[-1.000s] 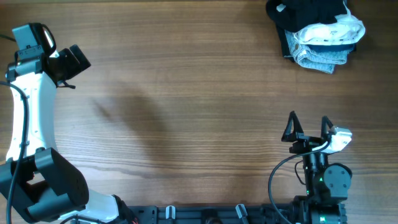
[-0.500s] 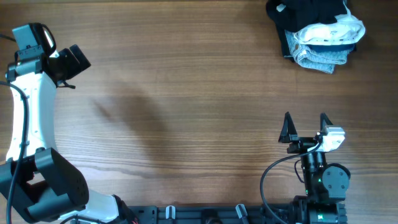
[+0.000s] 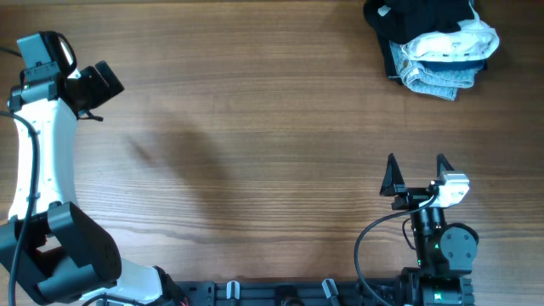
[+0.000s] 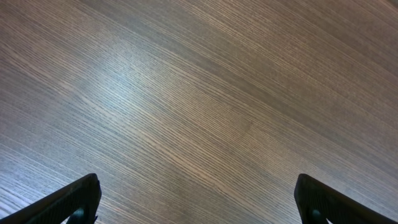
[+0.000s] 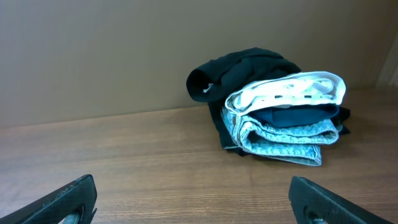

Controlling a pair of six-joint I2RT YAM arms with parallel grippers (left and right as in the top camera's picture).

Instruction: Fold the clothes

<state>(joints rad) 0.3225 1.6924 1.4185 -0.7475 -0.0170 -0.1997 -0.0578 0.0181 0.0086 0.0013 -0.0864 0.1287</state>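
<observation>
- The right pincer (image 3: 416, 169) has shifted slightly left since a second ago and now rests, fingers apart and empty.
- The left pincer (image 4: 198, 199) is also spread, over the bare surface (image 3: 255, 127).
- The clothes (image 3: 435, 44) lie piled far right, well apart from both; no new fold has begun.

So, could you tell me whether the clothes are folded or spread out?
Folded: the clothes sit stacked in a compact pile, layered edges showing.
</observation>
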